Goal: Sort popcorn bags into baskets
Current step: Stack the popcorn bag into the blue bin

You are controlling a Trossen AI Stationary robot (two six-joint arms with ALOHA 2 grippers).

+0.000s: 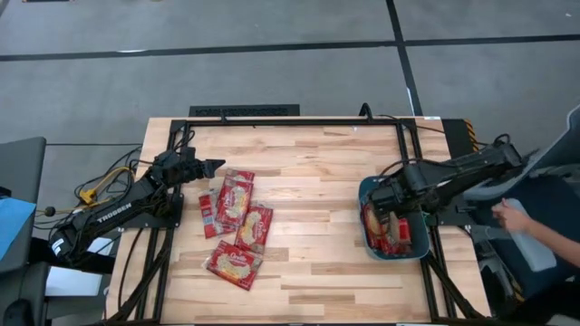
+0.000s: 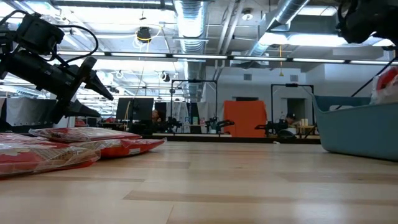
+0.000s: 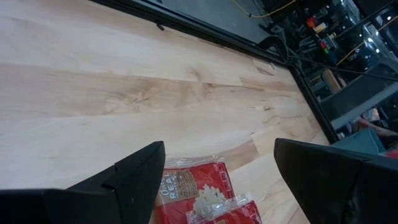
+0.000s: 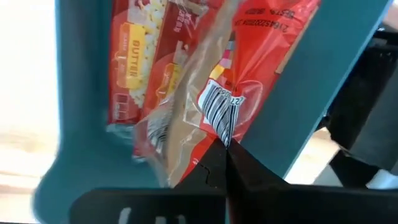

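From above, five popcorn bags (image 1: 236,226) lie in a loose overlapping heap on the left half of the worktop (image 1: 308,172), the left gripper (image 1: 210,167) poised beside the heap's far end, while the right gripper (image 1: 379,204) sits over the teal basket (image 1: 366,192) at the right edge, where more red packets lie. The low view shows the left gripper (image 2: 102,87) raised clear above the heap. The left wrist view shows its jaws apart over a bag (image 3: 193,190), and the right wrist view shows that gripper (image 4: 217,155) with jaws clamped on a bag (image 4: 249,68) inside the basket.
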